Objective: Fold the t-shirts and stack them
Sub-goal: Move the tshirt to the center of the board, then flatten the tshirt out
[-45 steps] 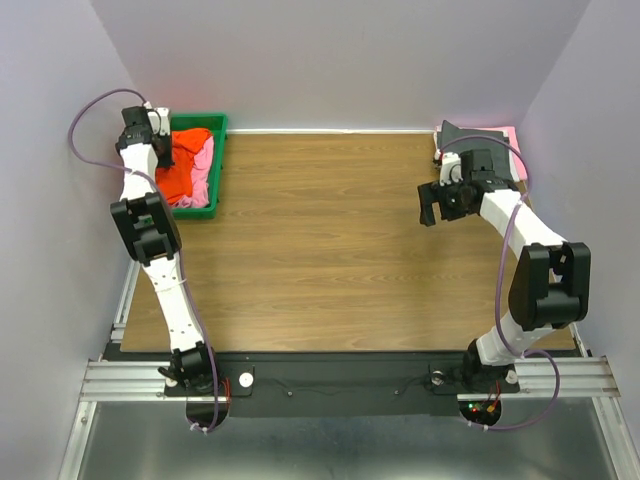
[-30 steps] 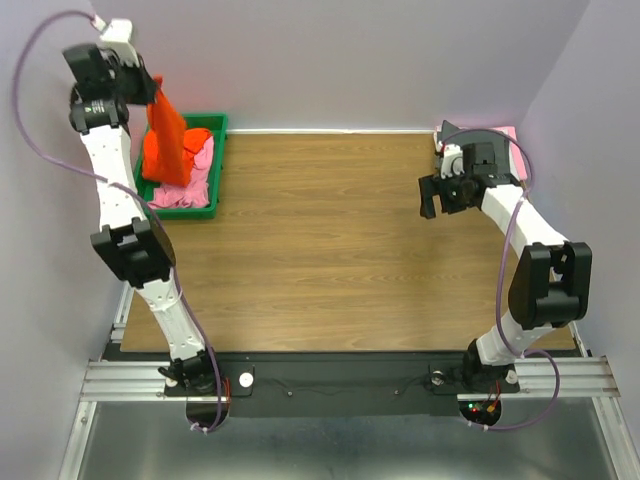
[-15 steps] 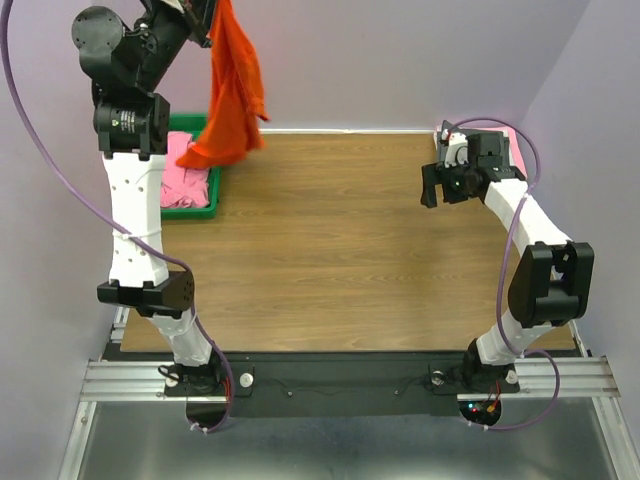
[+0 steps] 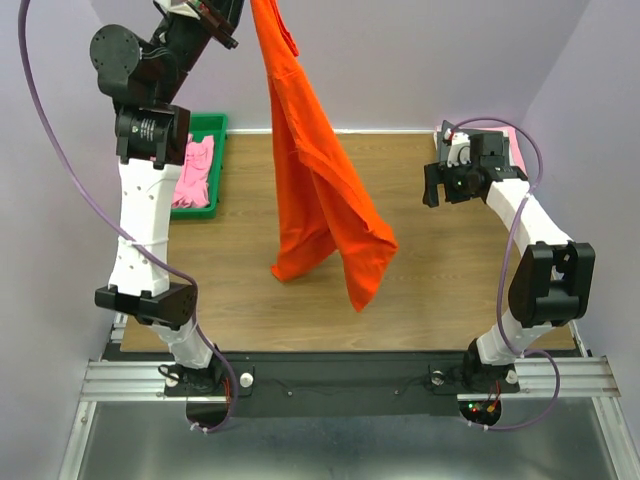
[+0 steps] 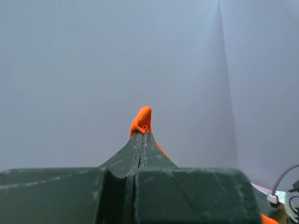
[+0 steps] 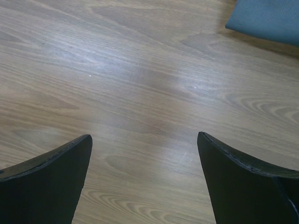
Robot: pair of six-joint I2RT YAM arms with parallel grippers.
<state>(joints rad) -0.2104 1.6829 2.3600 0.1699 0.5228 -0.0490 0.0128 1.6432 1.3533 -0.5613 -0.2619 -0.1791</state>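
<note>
Orange t-shirt (image 4: 312,180) pinched in left gripper (image 5: 142,135)

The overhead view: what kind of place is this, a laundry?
Probably a robot lab cell, not a laundry: plain walls box in a wooden table, the left arm and right arm are bolted to a metal rail, and the left end effector holds up an orange t-shirt.

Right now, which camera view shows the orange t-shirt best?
The top external view: the orange t-shirt hangs full length from the left gripper above the table. The left wrist view shows only a pinched tuft; the right wrist view shows none of it.
</note>
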